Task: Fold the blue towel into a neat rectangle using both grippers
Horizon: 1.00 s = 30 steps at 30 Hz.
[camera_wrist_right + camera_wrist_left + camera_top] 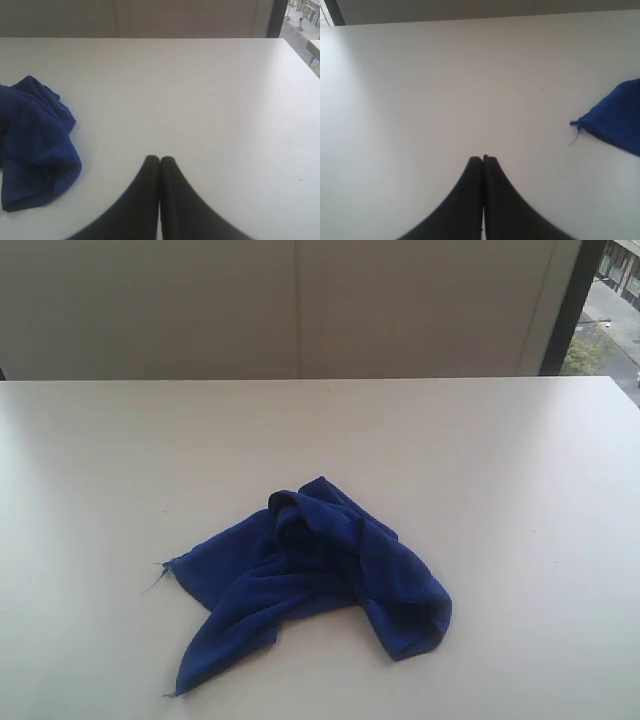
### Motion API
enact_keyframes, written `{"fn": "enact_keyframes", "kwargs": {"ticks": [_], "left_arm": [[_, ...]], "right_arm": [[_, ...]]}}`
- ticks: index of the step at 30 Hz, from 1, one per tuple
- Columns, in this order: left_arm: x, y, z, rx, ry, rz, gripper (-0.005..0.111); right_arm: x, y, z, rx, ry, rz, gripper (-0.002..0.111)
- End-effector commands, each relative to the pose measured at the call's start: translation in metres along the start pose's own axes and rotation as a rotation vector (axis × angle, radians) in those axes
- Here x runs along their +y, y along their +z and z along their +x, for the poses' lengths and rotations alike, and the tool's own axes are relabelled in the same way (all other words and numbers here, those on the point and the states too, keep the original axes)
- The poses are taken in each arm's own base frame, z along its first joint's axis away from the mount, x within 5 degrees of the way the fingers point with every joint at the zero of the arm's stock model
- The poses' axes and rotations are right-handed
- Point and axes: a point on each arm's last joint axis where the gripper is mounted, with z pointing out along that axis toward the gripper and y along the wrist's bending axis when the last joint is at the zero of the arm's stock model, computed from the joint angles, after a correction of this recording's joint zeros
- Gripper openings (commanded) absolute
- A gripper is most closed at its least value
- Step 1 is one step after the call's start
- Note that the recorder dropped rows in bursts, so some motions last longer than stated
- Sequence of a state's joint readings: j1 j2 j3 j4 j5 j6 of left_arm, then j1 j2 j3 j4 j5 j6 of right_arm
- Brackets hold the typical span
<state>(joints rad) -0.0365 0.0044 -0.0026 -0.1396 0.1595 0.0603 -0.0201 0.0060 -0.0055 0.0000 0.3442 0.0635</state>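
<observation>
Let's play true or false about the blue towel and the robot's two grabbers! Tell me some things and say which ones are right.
1. The towel lies crumpled on the table. True.
2. The left gripper is wide open. False: its jaws are shut together.
3. The right gripper holds the towel. False: it is shut on nothing, and the towel lies off to its side.
4. Neither gripper touches the towel. True.
</observation>
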Motion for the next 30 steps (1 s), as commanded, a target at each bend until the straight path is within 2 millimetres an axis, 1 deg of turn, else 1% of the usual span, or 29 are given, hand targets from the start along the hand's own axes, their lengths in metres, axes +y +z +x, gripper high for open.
{"fn": "enact_keyframes", "kwargs": {"ticks": [1,4,7,11,15,19,22,23,24,26,27,28,29,30], "left_arm": [[0.001,0.0,-0.003,-0.044,-0.007,-0.008,0.0],[0.001,0.0,-0.005,-0.061,-0.007,-0.012,0.0],[0.003,-0.001,-0.013,-0.147,-0.007,-0.03,0.0],[0.007,-0.006,-0.03,-0.35,-0.019,-0.072,0.0],[0.009,-0.012,-0.043,-0.507,-0.057,-0.094,0.0],[0.011,-0.018,-0.052,-0.635,-0.148,-0.088,0.0],[0.014,-0.025,-0.061,-0.759,-0.166,-0.098,0.0],[0.014,-0.024,-0.064,-0.751,-0.173,-0.095,0.0],[0.013,-0.024,-0.072,-0.715,-0.202,-0.079,0.0],[0.011,-0.016,-0.091,-0.549,-0.226,-0.056,0.0],[0.01,-0.011,-0.098,-0.493,-0.223,-0.052,0.0],[0.009,0.0,-0.111,-0.38,-0.183,-0.053,0.0],[0.009,0.006,-0.118,-0.327,-0.155,-0.056,0.0],[0.01,0.02,-0.131,-0.225,-0.149,-0.055,0.0]], "right_arm": [[0.0,0.0,0.001,-0.009,0.0,-0.002,0.0],[0.0,0.0,0.001,-0.009,0.0,-0.002,0.0],[0.0,0.0,0.001,-0.009,0.0,-0.002,0.0],[0.0,0.0,0.001,-0.009,0.0,-0.002,0.0],[0.0,0.0,0.001,-0.009,0.0,-0.002,0.0],[0.0,0.0,0.001,-0.009,0.0,-0.002,0.0],[0.0,0.0,0.001,-0.009,0.0,-0.002,0.0],[0.0,0.0,0.001,-0.009,0.0,-0.002,0.0],[0.0,0.0,0.001,-0.009,0.0,-0.002,0.0],[0.0,0.0,0.001,-0.009,0.0,-0.002,0.0],[0.0,0.0,0.001,-0.009,0.0,-0.002,0.0],[0.0,0.0,0.001,-0.009,0.0,-0.002,0.0],[0.0,0.0,0.001,-0.009,0.0,-0.002,0.0],[0.0,0.0,0.001,-0.009,0.0,-0.002,0.0]]}}
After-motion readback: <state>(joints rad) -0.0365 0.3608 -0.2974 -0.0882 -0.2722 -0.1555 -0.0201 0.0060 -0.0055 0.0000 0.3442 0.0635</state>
